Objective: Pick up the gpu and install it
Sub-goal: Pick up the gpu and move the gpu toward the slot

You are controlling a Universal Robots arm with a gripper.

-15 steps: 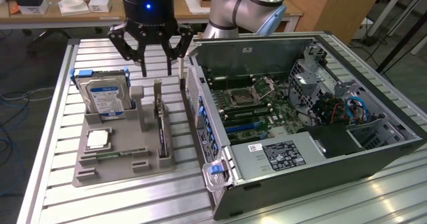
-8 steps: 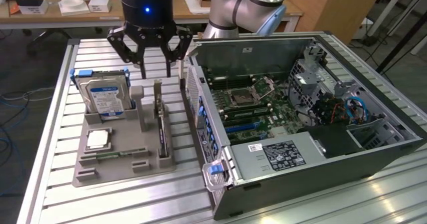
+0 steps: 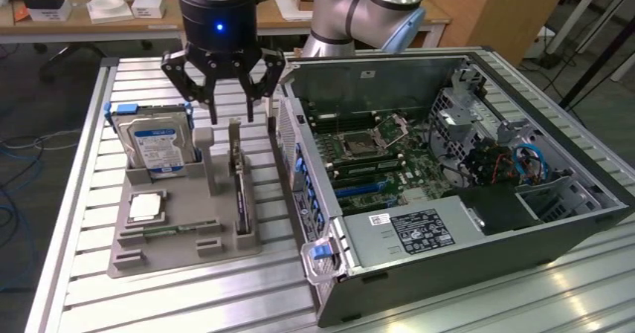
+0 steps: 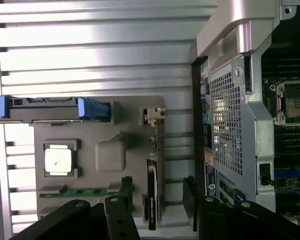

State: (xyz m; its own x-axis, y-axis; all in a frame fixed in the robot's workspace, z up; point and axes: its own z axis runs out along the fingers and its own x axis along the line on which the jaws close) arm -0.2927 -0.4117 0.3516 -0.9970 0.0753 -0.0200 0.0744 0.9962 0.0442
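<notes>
On the slatted metal counter [image 3: 149, 303], a grey holder tray [image 3: 184, 259] sits just beside the open computer case [image 3: 447, 177], on the exterior view's left of it.

**Task item.** The gpu [image 3: 240, 199] stands on its long edge in a slot along the side of the tray nearest the case. Its silver end bracket [image 4: 154, 116] points away from the end effector in the wrist view, and the black cooler face [image 4: 152, 200] is seen edge-on. The card is fully seated in the tray and has not been lifted.

**End effector.** The end effector [image 3: 236, 110] hangs above the far end of the tray, directly over the gpu. Its jaws are released and spread wide. In the wrist view the two black fingers [image 4: 125, 197] stand one on each side of the card, with a clear gap between each finger and the card. Nothing is grasped.

**Other parts in the tray.**
- A hard drive [image 3: 154, 143] with a blue label, upright, on the side away from the case.
- A processor chip [image 3: 147, 207], lying flat in its recess.
- A narrow green memory stick [image 3: 163, 231], just beside the chip.

**Case.** The side panel is off, so the motherboard [image 3: 372, 151] is exposed.
</notes>
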